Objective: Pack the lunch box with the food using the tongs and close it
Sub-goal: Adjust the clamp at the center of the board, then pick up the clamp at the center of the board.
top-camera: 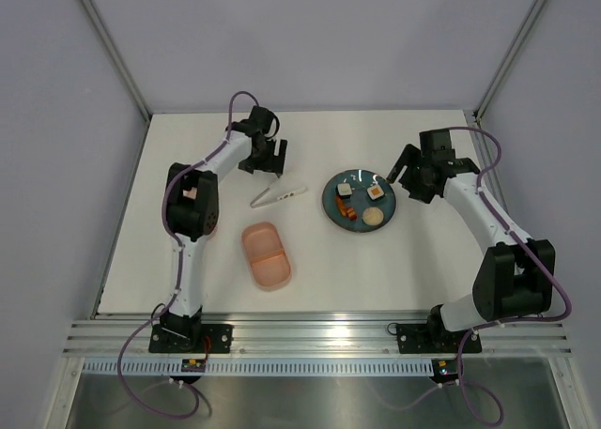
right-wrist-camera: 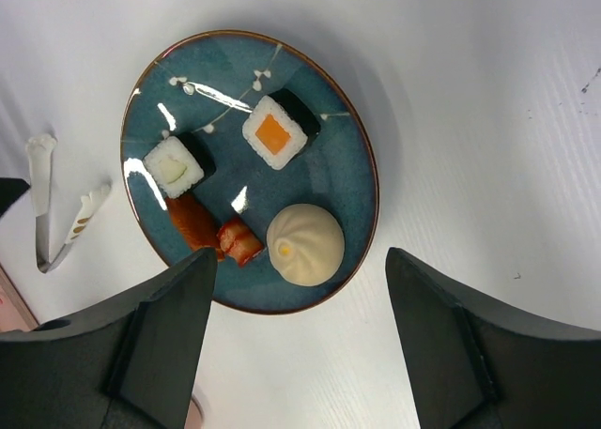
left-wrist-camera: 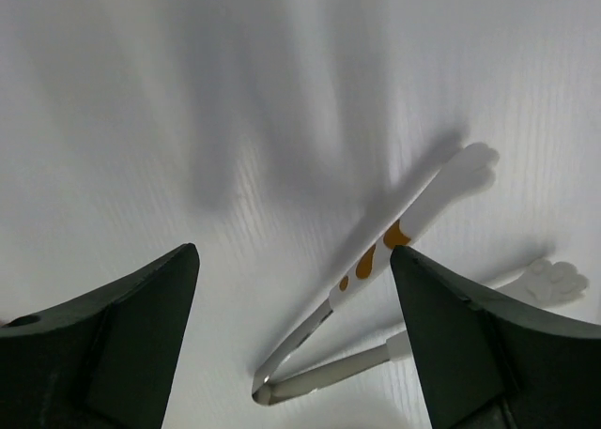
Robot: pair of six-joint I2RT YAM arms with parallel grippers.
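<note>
The pale tongs (top-camera: 278, 195) lie flat on the white table, left of the teal plate (top-camera: 331, 202). My left gripper (top-camera: 268, 159) hovers just behind them. In the left wrist view it (left-wrist-camera: 293, 252) is open, with the tongs (left-wrist-camera: 376, 260) lying between its fingers, hinge end nearest the camera, untouched. The pink lunch box (top-camera: 266, 254) sits open in front, both compartments empty. The food rests on the plate (right-wrist-camera: 338, 180): two rice rolls (right-wrist-camera: 277, 133), sausage bits (right-wrist-camera: 239, 241) and a beige bun (right-wrist-camera: 305, 244). My right gripper (right-wrist-camera: 300, 260) hangs open over the plate's right edge, holding nothing.
Grey walls enclose the table on three sides. An aluminium rail (top-camera: 310, 335) runs along the near edge where the arm bases are bolted. The tongs (right-wrist-camera: 39, 213) also show at the left edge of the right wrist view.
</note>
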